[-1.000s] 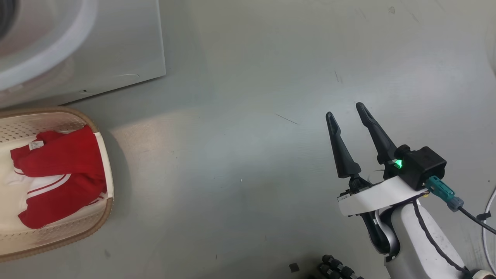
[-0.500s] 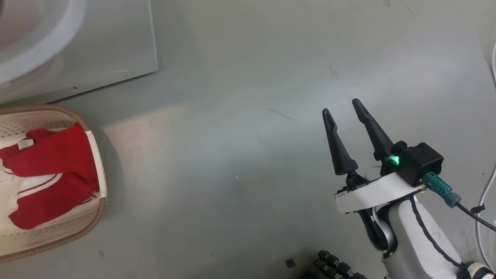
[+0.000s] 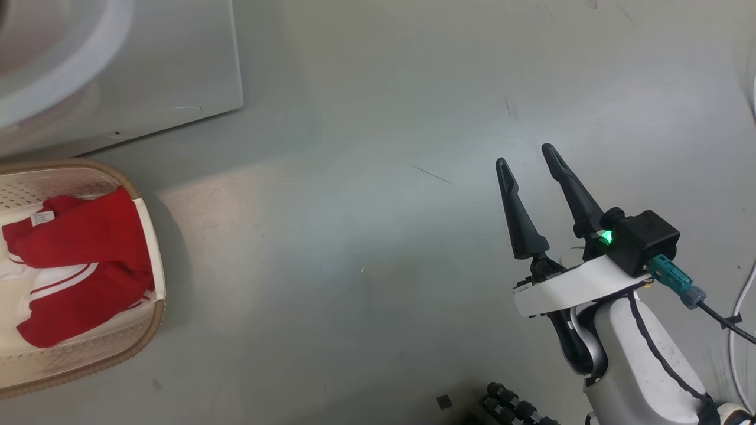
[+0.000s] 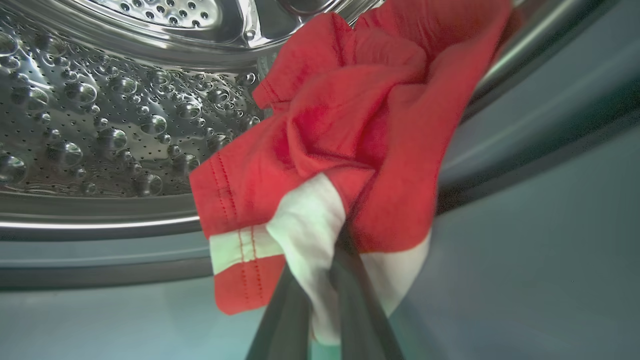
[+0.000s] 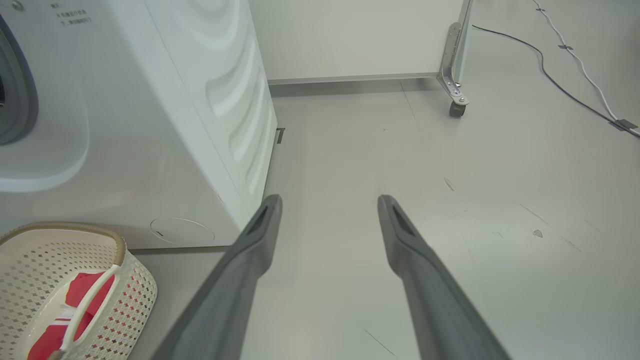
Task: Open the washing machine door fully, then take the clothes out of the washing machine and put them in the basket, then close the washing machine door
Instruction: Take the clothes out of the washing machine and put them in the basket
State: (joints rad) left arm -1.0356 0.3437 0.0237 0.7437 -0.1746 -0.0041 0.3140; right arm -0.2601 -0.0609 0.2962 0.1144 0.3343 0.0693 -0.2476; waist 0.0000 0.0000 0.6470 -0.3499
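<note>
Inside the washing machine's steel drum [image 4: 110, 120], my left gripper [image 4: 336, 250] is shut on a red garment with white trim [image 4: 350, 130], which bunches over its fingertips at the drum's mouth. More red clothes [image 3: 82, 260] lie in the cream basket [image 3: 155, 313] on the floor in front of the white washing machine [image 3: 177, 71]. My right gripper [image 3: 525, 153] hangs open over bare floor, well to the right of the basket, with nothing in it. Its wrist view shows the gripper [image 5: 330, 198], the machine [image 5: 150, 125] and the basket [image 5: 135, 295]. The washing machine door is out of view.
Grey floor stretches between the basket and my right arm. A dark ribbed part [image 3: 514, 407] lies at the bottom edge of the head view. A wheeled frame leg [image 5: 456, 100] and cables [image 5: 575, 55] are at the far right by the wall.
The head camera shifted slightly, moving the basket and machine left in its view. My right gripper stays open in about the same spot. My left gripper has closed.
</note>
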